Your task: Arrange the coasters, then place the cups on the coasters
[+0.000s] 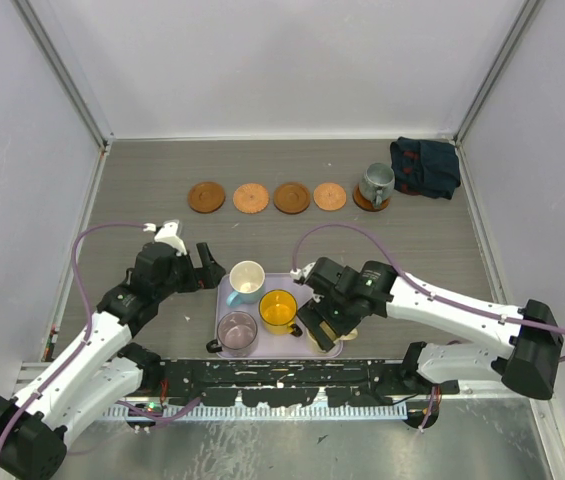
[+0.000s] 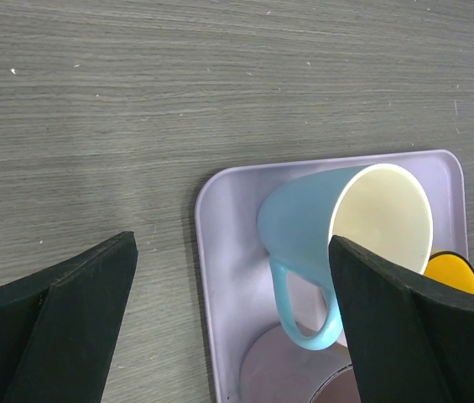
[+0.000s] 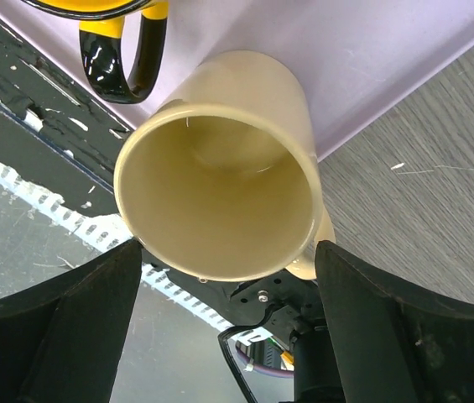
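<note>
cream cup upright, mouth up

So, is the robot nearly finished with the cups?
Done: five round brown woven coasters lined up, grey-green mug on the rightmost. In hand: the open right gripper straddles the cream-yellow cup on the lavender tray. To do: that one plus the light-blue cup, orange-yellow cup and purple-grey cup, four bare coasters waiting.

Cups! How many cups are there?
5. The grey-green cup sits on the rightmost coaster. Four are at the lavender tray: light blue cup, orange-yellow cup, purple-grey cup, and a cream cup at its corner, mostly hidden beneath the right gripper from above.
</note>
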You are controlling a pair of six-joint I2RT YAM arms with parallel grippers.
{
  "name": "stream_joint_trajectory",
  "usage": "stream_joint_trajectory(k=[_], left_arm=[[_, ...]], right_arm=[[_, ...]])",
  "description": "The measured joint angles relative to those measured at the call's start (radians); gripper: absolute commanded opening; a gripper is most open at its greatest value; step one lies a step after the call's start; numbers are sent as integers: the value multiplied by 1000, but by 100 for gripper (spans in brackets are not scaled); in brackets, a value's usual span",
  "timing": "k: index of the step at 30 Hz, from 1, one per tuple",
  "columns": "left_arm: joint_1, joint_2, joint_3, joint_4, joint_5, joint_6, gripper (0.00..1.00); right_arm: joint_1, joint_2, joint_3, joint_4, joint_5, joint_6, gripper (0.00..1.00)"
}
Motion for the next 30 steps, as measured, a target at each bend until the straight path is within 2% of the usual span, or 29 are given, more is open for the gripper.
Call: stream_joint_trajectory(k=[14, 30], left_arm=[[0, 16, 0, 15, -3, 0, 98], [0, 15, -14, 16, -9, 4, 98]], right_arm=[[8, 71, 4, 48, 84, 57, 88], [8, 252, 123, 101, 309, 129, 90]])
